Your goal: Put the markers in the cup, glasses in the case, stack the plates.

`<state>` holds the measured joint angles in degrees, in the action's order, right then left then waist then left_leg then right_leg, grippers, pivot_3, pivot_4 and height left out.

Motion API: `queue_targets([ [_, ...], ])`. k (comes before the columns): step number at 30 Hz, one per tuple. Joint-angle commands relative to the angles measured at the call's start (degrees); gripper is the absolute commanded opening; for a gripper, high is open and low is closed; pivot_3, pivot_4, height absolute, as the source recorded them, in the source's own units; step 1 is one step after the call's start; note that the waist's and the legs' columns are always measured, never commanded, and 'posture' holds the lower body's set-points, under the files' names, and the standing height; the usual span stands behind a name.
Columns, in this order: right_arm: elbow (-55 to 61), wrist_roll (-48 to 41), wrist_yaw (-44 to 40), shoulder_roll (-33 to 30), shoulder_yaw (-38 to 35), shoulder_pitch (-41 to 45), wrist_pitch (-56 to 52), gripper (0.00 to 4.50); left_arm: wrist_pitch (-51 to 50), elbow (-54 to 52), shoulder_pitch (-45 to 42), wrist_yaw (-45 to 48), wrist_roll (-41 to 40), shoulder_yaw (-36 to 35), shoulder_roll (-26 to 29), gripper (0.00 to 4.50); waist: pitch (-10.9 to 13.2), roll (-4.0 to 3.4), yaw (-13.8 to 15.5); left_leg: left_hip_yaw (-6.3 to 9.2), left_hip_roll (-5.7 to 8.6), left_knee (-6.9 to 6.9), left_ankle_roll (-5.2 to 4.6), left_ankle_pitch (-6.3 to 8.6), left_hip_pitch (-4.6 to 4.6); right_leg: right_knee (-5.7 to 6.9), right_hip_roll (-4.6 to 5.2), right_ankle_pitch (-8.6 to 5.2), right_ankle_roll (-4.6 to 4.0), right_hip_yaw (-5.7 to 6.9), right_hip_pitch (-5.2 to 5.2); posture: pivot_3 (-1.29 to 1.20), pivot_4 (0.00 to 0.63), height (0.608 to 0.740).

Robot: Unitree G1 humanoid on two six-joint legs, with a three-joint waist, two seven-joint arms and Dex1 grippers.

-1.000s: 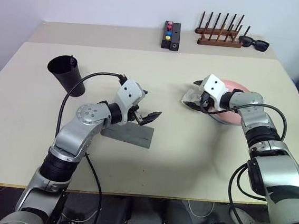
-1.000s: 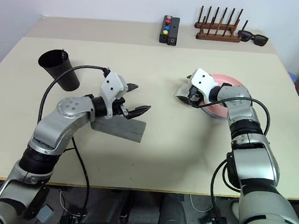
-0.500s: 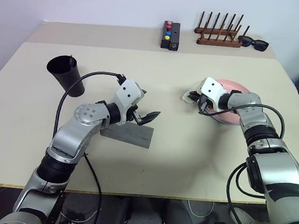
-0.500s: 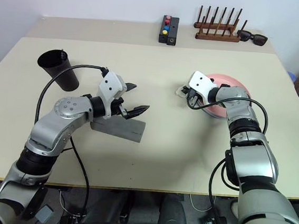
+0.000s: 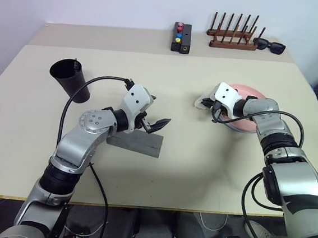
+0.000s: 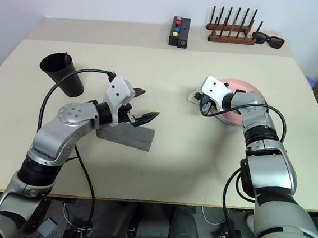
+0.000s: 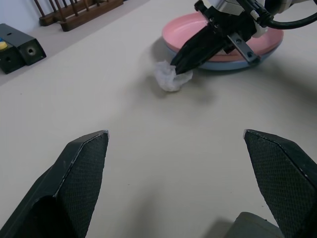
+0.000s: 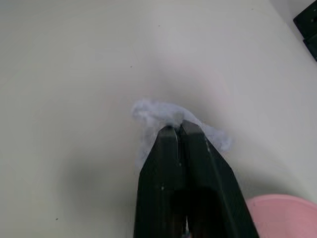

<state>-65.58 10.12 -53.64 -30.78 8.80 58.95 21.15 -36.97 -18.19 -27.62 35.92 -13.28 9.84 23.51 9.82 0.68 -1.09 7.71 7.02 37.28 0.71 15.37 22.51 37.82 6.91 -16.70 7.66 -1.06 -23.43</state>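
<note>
You have a matt, smooth cream table (image 5: 159, 170) under everything. The cup (image 5: 71, 79) looks like matt black plastic. The case (image 5: 137, 144) reads as a dull grey, cloth-like or leatherette cover (hard to tell which). The stacked plates (image 7: 233, 47) show smooth plastic with a soft sheen, pink over light blue. The crumpled white wad (image 7: 170, 79) looks like thin tissue or paper. The left gripper's fingers (image 7: 81, 173) carry finely textured black rubbery pads. The rack (image 5: 233, 33) at the back is dark, polished wood.
</note>
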Motion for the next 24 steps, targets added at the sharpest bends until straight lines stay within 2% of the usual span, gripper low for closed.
queue_targets([
  [1, 1.8, -0.7, 0.3, -1.1, -1.0, 0.9, 0.5, 0.01, 0.7, -1.3, -0.6, 0.0, -0.6, -0.8, -0.1, 4.5, 0.0, 0.0, 0.0, 0.0, 0.0, 0.0, 0.0, 0.0, 0.0, 0.0, 0.0, 0.0, 0.0, 0.0, 0.0, 0.0, 0.15, 0.74],
  [12, 4.4, -2.4, 0.2, -3.8, -3.2, 3.5, -0.2, 0.01, 1.1, -0.6, -0.8, 0.1, -0.6, -0.5, -0.6, 4.5, 0.0, 0.0, 0.1, 0.0, 0.0, 0.0, 0.0, 0.0, 0.0, 0.0, 0.0, 0.0, 0.0, 0.0, 0.0, 0.0, 0.15, 0.74],
  [24, 6.0, -3.2, 1.4, -11.2, -6.1, 6.7, -3.2, 0.01, 2.4, 0.3, -0.5, 3.1, -1.5, 0.7, -0.9, 4.5, 0.0, -0.02, 0.2, -0.01, 0.0, -0.03, 0.0, 0.0, 0.0, -0.02, 0.0, 0.0, 0.0, -0.01, 0.0, 0.0, 0.15, 0.74],
])
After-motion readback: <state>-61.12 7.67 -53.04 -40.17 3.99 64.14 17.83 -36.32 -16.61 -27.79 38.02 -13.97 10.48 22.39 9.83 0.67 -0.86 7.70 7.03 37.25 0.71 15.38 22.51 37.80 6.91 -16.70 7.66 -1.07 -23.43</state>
